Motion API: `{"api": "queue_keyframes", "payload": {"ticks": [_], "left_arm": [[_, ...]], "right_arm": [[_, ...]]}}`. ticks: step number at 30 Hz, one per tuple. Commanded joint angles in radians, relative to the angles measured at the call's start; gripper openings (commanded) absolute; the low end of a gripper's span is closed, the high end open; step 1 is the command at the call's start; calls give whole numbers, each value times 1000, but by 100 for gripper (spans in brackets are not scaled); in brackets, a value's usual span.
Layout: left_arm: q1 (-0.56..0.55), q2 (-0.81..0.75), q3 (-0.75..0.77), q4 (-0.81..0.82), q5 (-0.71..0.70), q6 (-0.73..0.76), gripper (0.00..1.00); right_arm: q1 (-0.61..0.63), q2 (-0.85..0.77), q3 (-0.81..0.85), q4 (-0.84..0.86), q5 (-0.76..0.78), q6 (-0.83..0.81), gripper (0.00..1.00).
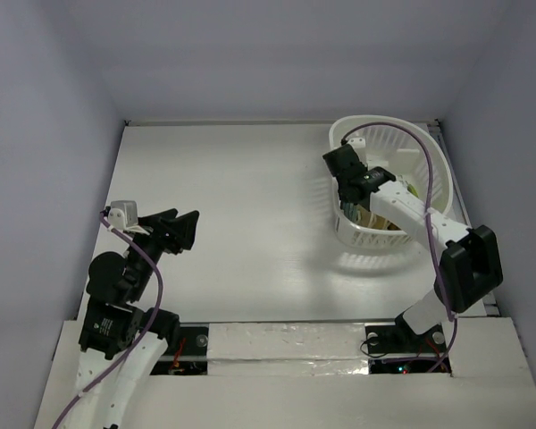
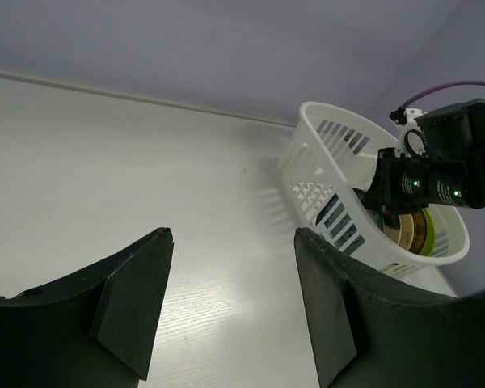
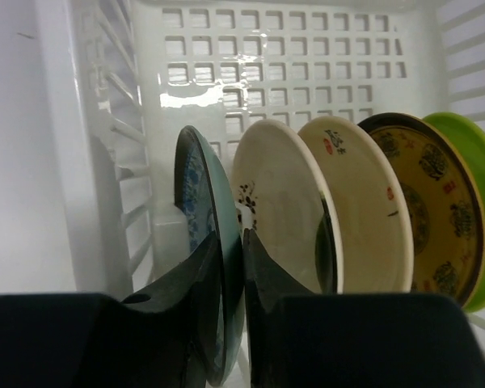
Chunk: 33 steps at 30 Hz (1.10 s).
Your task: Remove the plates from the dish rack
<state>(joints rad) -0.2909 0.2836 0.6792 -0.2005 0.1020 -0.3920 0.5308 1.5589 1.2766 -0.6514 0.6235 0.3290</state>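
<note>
The white dish rack [image 1: 436, 167] stands at the back right of the table; it also shows in the left wrist view [image 2: 323, 174]. Several plates stand on edge in it: a teal-blue plate [image 3: 200, 194], two cream plates [image 3: 275, 206] [image 3: 364, 202], an amber plate with a dark rim [image 3: 424, 202] and a lime green plate [image 3: 478, 194]. My right gripper [image 3: 229, 246] is down in the rack, shut on the teal-blue plate's rim, one finger on each face. My left gripper [image 2: 230, 242] is open and empty above the table at the left [image 1: 180, 225].
The rack's slotted wall [image 3: 105, 162] is close to the left of the held plate. The right arm [image 1: 411, 210] reaches across the rack's near rim. A white wall [image 1: 277, 54] bounds the table at the back.
</note>
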Motion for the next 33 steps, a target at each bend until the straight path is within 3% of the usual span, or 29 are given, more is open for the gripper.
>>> {"api": "queue_keyframes", "payload": {"ticks": [1, 5, 13, 23, 33], "left_arm": [[-5, -11, -9, 30, -1, -5, 59], [-14, -17, -7, 30, -2, -4, 59], [-14, -21, -7, 32, -4, -4, 59], [-24, -23, -9, 32, -5, -4, 59], [-24, -15, -9, 32, -5, -5, 59]], "right_arm": [[21, 7, 61, -45, 100, 5, 18], [43, 20, 98, -70, 143, -7, 8], [74, 52, 159, -112, 219, -41, 0], [104, 15, 202, -105, 303, -81, 0], [123, -129, 303, -159, 410, -96, 0]]}}
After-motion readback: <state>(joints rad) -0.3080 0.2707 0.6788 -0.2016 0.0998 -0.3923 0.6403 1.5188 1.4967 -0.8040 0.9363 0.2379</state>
